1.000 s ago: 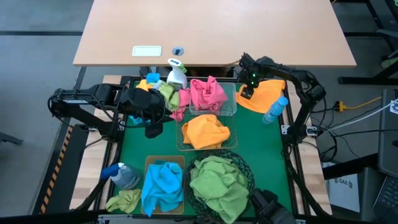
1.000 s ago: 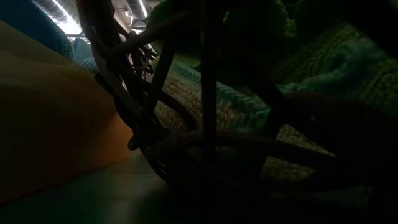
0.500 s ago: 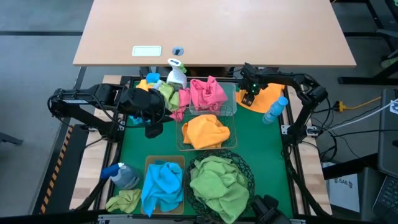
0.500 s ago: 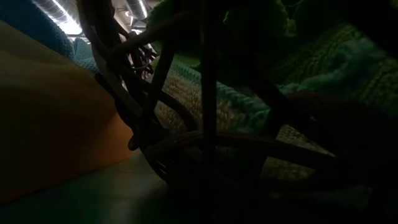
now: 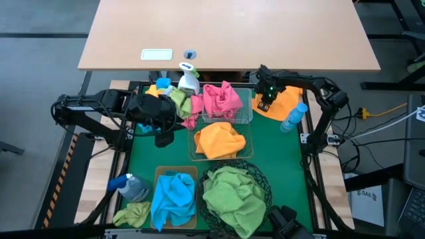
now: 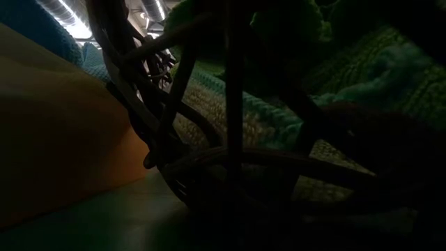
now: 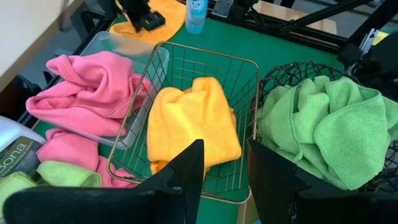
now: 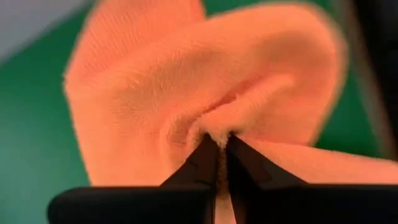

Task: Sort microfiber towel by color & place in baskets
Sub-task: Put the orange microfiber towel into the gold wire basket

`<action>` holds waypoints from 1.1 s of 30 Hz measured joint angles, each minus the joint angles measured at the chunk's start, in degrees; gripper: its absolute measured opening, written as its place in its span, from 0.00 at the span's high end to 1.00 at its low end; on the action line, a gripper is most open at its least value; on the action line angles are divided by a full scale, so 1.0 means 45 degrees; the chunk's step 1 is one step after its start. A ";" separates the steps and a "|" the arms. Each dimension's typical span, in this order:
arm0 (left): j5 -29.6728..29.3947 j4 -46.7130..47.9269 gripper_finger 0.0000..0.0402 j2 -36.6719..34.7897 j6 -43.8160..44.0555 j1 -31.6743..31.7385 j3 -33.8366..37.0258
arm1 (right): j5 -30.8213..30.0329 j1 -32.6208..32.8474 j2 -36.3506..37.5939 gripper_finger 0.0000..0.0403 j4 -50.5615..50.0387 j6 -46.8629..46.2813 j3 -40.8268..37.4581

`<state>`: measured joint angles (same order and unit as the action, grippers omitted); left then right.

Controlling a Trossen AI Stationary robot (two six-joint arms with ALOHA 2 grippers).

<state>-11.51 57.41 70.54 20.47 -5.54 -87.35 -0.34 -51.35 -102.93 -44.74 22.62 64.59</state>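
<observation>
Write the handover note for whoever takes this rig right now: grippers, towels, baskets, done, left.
Right gripper: far right corner, fingers pinched shut on the loose orange towel.
Left gripper: open, empty, waiting at the far left beside the mixed pile.
Done: orange towel in the wire basket, pink towel in the clear basket, blue towel in the tan bin, green towels in the round black basket.
Left: move the held orange towel to the wire basket; sort the far-left pile; a green towel lies loose by the tan bin.
</observation>
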 joint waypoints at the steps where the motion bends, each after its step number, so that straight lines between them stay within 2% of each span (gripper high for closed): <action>1: 0.0000 0.0000 0.72 0.0000 -0.0001 0.0001 0.0000 | -0.0005 0.0000 0.0159 0.94 -0.0228 -0.0010 0.0313; 4: -0.0016 0.0113 0.72 0.0000 -0.0010 0.0007 0.0000 | 0.0000 0.0000 0.0566 0.98 -0.1199 -0.0012 0.1238; 8: -0.0194 0.0855 0.72 -0.0053 -0.0345 0.0228 0.0000 | 0.0109 0.0312 0.1053 0.97 -0.2279 -0.0270 0.2666; 14: -0.0279 0.2530 0.72 -0.0830 -0.0695 0.1227 0.0004 | 0.1349 0.1276 0.1692 0.99 -0.3228 -0.0536 0.5035; 20: -0.0529 0.3560 0.72 -0.1869 -0.0714 0.2413 0.0000 | 0.2178 0.2969 0.1768 0.99 -0.3657 -0.1051 0.7712; 25: -0.1640 0.4655 0.72 -0.2712 -0.0690 0.3236 0.0000 | 0.2234 0.4615 0.1768 0.98 -0.3636 -0.1319 0.9766; 33: -0.2056 0.4867 0.72 -0.3750 -0.0691 0.4148 0.0000 | 0.2249 0.7041 0.1768 0.99 -0.3579 -0.1830 1.2136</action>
<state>-20.76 79.31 53.67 17.36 13.12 -87.35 9.78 -19.67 -94.98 -60.85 14.38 119.20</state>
